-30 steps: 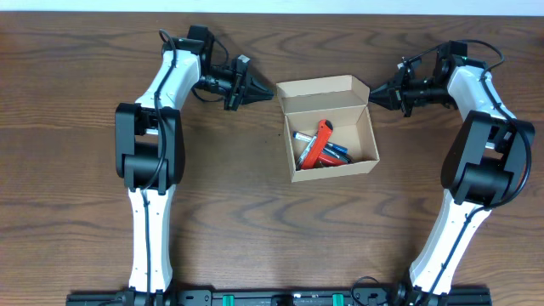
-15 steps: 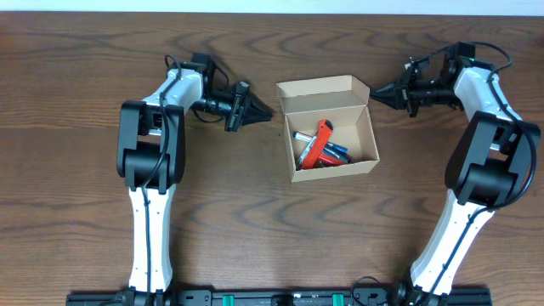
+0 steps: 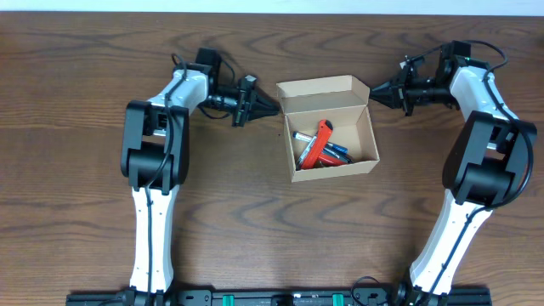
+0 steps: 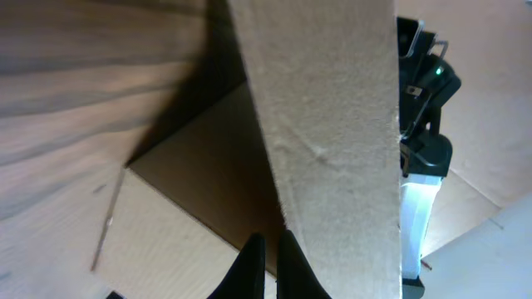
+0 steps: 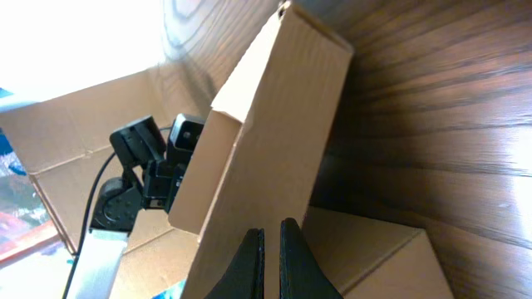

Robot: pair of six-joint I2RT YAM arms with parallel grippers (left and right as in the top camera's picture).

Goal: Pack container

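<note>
Cardboard container (image 3: 336, 171) from overhead: red tool (image 3: 319, 140) and blue pens (image 3: 337, 152) inside, flap lid (image 3: 323, 88) upright, so filling looks done, closing left. Both pinched shut and empty, left gripper (image 3: 274, 108) and right gripper (image 3: 375, 91) flank the lid. Left wrist: closed tips just beside its edge; right wrist: likewise.

It looks like a robotics lab bench. A dark wood-grain table (image 3: 76, 127) carries a white-and-black left arm (image 3: 150, 221) and right arm (image 3: 452, 229), both mounted on a black rail (image 3: 272, 298) along its near edge.
</note>
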